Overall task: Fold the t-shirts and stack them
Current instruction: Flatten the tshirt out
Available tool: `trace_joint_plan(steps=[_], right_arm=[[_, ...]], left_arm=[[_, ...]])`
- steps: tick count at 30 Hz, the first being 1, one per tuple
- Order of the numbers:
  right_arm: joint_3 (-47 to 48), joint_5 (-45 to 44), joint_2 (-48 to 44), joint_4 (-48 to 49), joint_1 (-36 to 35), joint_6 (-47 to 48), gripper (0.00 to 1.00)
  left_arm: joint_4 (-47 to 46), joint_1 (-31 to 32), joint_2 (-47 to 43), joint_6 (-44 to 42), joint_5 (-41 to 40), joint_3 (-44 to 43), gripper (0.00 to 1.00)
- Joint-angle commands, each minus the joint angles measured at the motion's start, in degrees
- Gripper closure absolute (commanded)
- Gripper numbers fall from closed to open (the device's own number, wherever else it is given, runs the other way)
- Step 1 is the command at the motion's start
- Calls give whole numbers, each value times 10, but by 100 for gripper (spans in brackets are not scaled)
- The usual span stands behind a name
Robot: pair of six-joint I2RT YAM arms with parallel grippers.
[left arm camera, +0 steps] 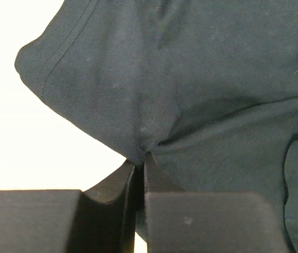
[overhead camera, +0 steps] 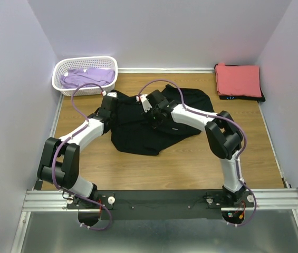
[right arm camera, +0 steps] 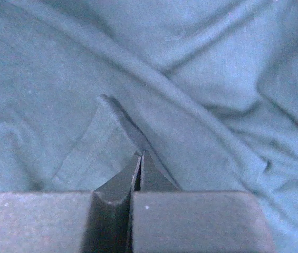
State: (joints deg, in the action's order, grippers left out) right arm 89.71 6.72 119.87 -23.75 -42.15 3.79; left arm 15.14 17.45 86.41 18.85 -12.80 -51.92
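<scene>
A black t-shirt (overhead camera: 154,129) lies rumpled in the middle of the table. My left gripper (overhead camera: 108,100) is at its left edge, shut on a pinch of the black cloth (left arm camera: 138,142) beside a stitched hem. My right gripper (overhead camera: 147,101) is over the shirt's upper middle, shut with a fold of the black fabric (right arm camera: 112,126) running into its tips (right arm camera: 141,156). A folded coral-red t-shirt (overhead camera: 238,79) rests at the back right on a dark one with a teal mark (overhead camera: 233,97). A lavender t-shirt (overhead camera: 88,77) lies in the basket.
A white lattice basket (overhead camera: 64,87) stands at the back left corner. Pale walls close in the table at the back and on both sides. A metal rail (overhead camera: 159,197) carrying both arm bases runs along the near edge.
</scene>
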Motion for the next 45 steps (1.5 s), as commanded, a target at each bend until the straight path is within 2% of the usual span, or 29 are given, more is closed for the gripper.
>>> trace_joint_plan(steps=[1,3,8,13,15,17,21,26,29,30,31,32,33,35,38,40,42,43,45], right_arm=[[-31,-60,-57,-18,-8,10,99],[-92,-95,-103,-20,-7,0,99],[-241,-173,-302,-39,-7,-64,99],[-369,-207,-485,-109,-7,-204,99],[-389,-217,-534,-125,-7,-301,99],[-423,-193,-588,-132,-8,-346,99],[-459,-225,-718,-187,-7,-517,99],[-493,-261,-870,-287,-7,-650,99],[-489,-258,-945,-327,-7,-661,93],[-488,-245,-961,-329,-7,-655,83],[-486,-236,-973,-331,-7,-651,75],[-482,-228,-987,-338,-7,-647,68],[-481,-222,-991,-337,-7,-633,59],[-466,-216,-980,-334,-7,-600,47],[-445,-206,-937,-302,-7,-542,44],[-421,-157,-860,-253,-7,-468,43],[-406,-123,-789,-220,-7,-424,43],[-395,-115,-715,-196,-7,-385,43],[-375,-125,-635,-175,-7,-365,44]], left_arm=[[-3,-2,-6,-6,-16,-3,91],[-1,-3,-5,-7,-21,-4,91],[6,-5,0,-7,-42,-6,91],[9,-9,10,-7,-48,-9,91],[9,-12,12,-6,-50,-9,91],[10,-13,14,-5,-52,-8,91],[15,-15,18,-3,-64,-9,91],[21,-20,21,0,-79,-11,91],[23,-21,19,1,-74,-11,88],[21,-21,16,2,-59,-9,85],[21,-21,11,6,-51,-6,75],[20,-20,-3,7,-35,-5,70],[20,-20,-11,10,-29,-2,59],[24,-20,-45,15,-17,-2,43],[35,-20,-80,17,-13,-4,30],[46,-20,-116,22,-3,-6,21],[48,-21,-132,29,7,-2,19],[47,-20,-140,34,10,6,19],[46,-19,-157,48,25,17,19]])
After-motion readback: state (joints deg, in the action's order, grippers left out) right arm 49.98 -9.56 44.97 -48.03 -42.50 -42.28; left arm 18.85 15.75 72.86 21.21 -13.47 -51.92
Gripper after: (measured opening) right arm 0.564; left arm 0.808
